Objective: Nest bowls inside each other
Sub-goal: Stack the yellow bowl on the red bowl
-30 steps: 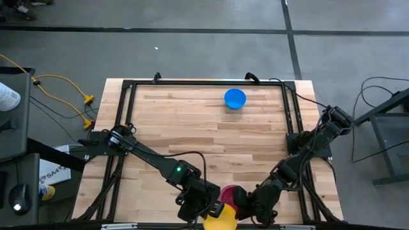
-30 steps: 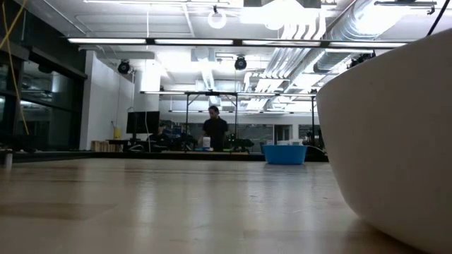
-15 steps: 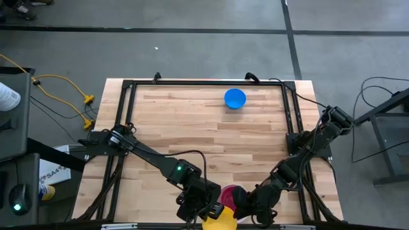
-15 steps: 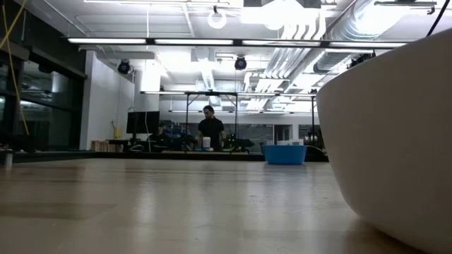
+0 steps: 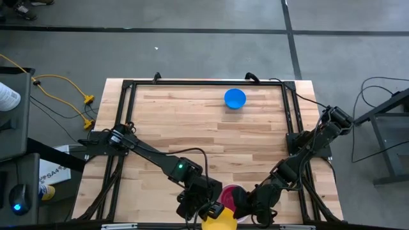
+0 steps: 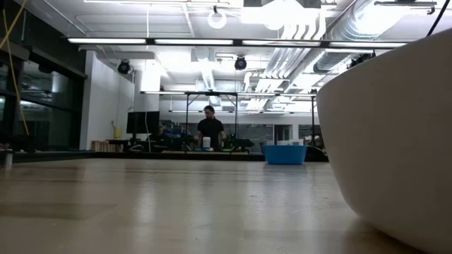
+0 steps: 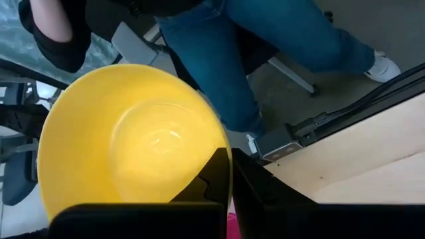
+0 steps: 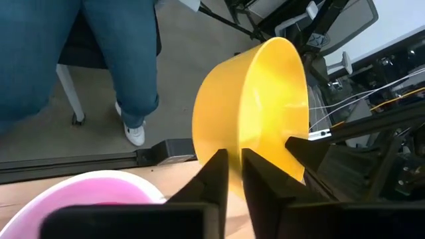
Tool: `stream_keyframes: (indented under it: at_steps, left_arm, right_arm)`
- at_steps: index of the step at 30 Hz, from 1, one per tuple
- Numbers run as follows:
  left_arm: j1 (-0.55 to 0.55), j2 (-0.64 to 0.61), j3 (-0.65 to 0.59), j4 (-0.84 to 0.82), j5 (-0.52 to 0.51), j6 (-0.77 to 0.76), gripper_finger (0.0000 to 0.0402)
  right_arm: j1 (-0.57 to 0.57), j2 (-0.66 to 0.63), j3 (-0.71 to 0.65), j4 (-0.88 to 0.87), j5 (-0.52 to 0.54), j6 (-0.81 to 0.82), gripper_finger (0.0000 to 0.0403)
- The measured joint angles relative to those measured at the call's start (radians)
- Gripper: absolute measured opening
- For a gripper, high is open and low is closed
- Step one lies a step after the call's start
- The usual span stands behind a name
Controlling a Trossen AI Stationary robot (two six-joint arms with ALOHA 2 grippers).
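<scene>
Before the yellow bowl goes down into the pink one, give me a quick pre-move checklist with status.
1. Left gripper shut on yellow bowl rim: ok.
2. Yellow bowl level for nesting: not ok, it is tilted on its side at the table's near edge.
3. Pink bowl upright and open below: ok, right beside the yellow one.
4. Right gripper out of the way: not ok, its fingers sit at the yellow bowl; whether they grip it, cannot tell.
5. Blue bowl clear of the move: ok, far side of the table.
6. White bowl location relative to the arms: cannot tell.
</scene>
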Motion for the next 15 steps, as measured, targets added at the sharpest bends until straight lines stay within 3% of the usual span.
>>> stream_keyframes:
  at_steps: [3,9,15]
  left_arm:
    - [0.0,0.0,0.0,0.002,0.003,0.002,0.0]
    - [0.0,0.0,0.0,0.002,0.002,-0.007,0.0004]
    - [0.001,-0.001,0.002,0.011,0.008,-0.025,0.0036]
  right_arm:
    - [0.0,0.0,0.0,-0.002,-0.002,-0.001,0.001]
    - [0.0,0.0,-0.001,-0.006,-0.007,0.007,0.0005]
    - [-0.003,0.002,-0.002,-0.02,-0.031,0.028,0.0003]
